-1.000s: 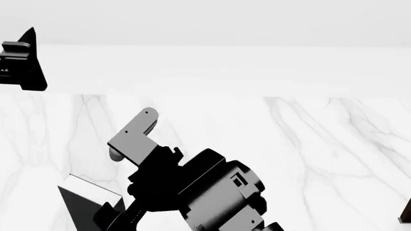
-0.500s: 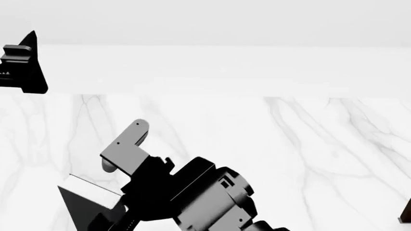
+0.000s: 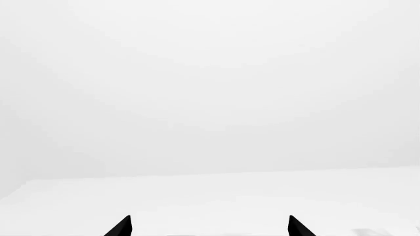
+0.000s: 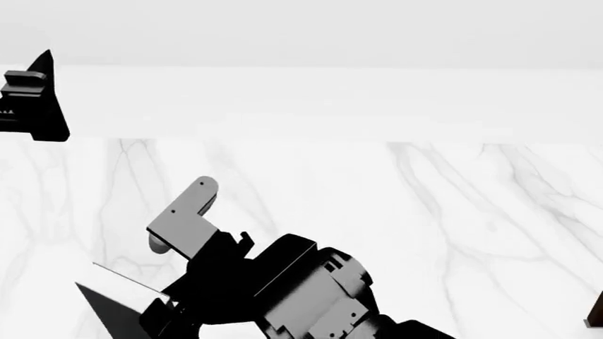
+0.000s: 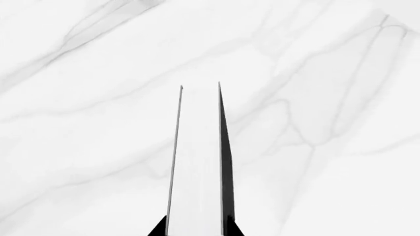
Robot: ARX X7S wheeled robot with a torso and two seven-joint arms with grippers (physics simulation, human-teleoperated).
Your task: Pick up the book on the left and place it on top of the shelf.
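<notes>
The book (image 5: 196,162) is thin, with white page edges and a dark cover, and it sticks out edge-on from my right gripper (image 5: 196,230), which is shut on it above the marble top. In the head view the book (image 4: 106,305) shows as a dark wedge at the lower left, held by my right gripper (image 4: 155,311), whose arm reaches across from below. My left gripper (image 3: 208,228) is open and holds nothing; it hangs at the far left of the head view (image 4: 33,99). Only a dark brown sliver of the shelf (image 4: 595,316) shows at the right edge.
A white marble table top (image 4: 424,212) with grey veins fills the lower part of the head view. A plain white wall (image 4: 330,99) rises behind it. The right wrist's grey bracket (image 4: 183,219) juts up over the table.
My right arm has shifted down and to the left with the book in its grip, and the book has turned more edge-on. The left gripper has barely moved.
</notes>
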